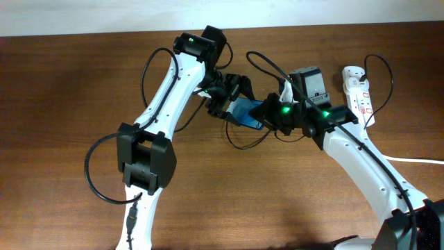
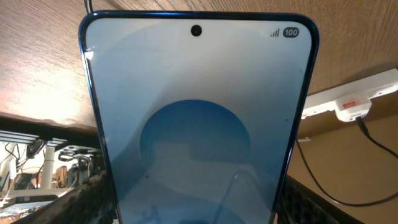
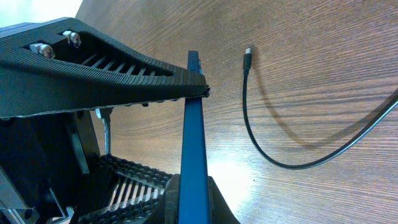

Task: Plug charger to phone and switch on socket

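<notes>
Phone fills left wrist view, bottom cut off.

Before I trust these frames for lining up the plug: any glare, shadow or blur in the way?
Overhead: even light, dim corners, phone mostly hidden. Left wrist: the phone fills the frame, its screen washed by pale reflections; socket out of view. Right wrist: charger plug crisp, soft shadow beside its cable, one glare patch on the table near the bottom.

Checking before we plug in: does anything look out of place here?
The phone is held tilted above the table in the left gripper, right gripper at its edge; the charger plug lies loose on the wood, unconnected.
</notes>
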### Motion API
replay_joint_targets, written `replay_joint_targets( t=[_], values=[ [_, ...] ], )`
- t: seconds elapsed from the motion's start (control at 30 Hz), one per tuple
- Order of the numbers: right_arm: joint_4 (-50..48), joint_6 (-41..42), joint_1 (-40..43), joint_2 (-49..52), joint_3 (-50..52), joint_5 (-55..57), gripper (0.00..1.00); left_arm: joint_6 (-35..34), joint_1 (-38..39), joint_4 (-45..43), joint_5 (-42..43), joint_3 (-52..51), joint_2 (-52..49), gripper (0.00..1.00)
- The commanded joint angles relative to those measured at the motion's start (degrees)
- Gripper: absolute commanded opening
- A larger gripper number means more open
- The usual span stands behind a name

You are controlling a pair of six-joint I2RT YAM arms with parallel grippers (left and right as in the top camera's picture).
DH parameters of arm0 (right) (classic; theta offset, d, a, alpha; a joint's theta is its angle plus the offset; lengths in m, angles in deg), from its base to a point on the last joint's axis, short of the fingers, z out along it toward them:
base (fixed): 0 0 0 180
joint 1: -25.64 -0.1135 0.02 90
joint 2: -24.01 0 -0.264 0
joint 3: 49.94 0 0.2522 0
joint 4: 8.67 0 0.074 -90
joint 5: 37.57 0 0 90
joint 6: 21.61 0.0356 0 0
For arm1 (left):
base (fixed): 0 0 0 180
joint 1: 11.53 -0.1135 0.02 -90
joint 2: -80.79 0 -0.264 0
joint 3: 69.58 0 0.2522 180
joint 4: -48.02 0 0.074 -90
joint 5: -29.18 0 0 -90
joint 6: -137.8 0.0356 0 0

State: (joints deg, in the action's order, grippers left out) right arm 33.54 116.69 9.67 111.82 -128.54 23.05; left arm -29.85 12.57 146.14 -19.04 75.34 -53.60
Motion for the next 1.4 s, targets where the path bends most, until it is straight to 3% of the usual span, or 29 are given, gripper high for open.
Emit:
replay_joint_targets(
  t=[0.0, 0.07, 0.17, 0.2, 0.5, 0.83, 1.1, 1.23, 1.37],
  values=[
    [-0.4, -1.3, -0.5, 0.4, -1.0, -0.3, 0.04, -0.8, 0.3, 0.3, 1.9, 1.4, 0.3, 0.32],
    [-0.4, -1.3, -0.5, 0.4, -1.0, -0.3, 0.04, -0.7, 0.3, 0.3, 1.9, 1.4, 0.3, 0.61],
    [-0.4, -1.3, -0.5, 0.4, -1.0, -0.3, 0.04, -0.8, 0.3, 0.3, 1.8, 1.4, 0.3, 0.94],
    [-0.4, -1.3, -0.5, 0.4, -1.0, -0.3, 0.04, -0.8, 0.2, 0.3, 1.4, 1.4, 0.3, 0.98],
    [-1.7, -1.2, 0.8, 0.4, -1.1, -0.5, 0.04, 2.0, 0.0, 0.3, -0.2, 1.4, 0.3, 0.99],
    [-1.7, -1.2, 8.9, 0.4, -1.1, -4.9, 0.04, 13.4, -4.1, -0.2, 4.4, 1.4, 0.3, 0.99],
    [-1.7, -1.3, 14.1, 0.4, -1.1, -9.1, 0.04, 33.6, -7.2, -3.1, 10.9, 1.4, 0.3, 1.00],
    [-2.3, -4.9, 16.7, -1.2, -1.1, -13.5, 0.04, 52.7, -7.8, -9.1, 24.9, 1.4, 0.3, 0.99],
    [-2.6, -5.9, 18.9, -6.6, -1.1, -13.5, 0.04, 62.1, -8.2, -11.0, 35.9, 1.4, 0.3, 0.95]
  ],
)
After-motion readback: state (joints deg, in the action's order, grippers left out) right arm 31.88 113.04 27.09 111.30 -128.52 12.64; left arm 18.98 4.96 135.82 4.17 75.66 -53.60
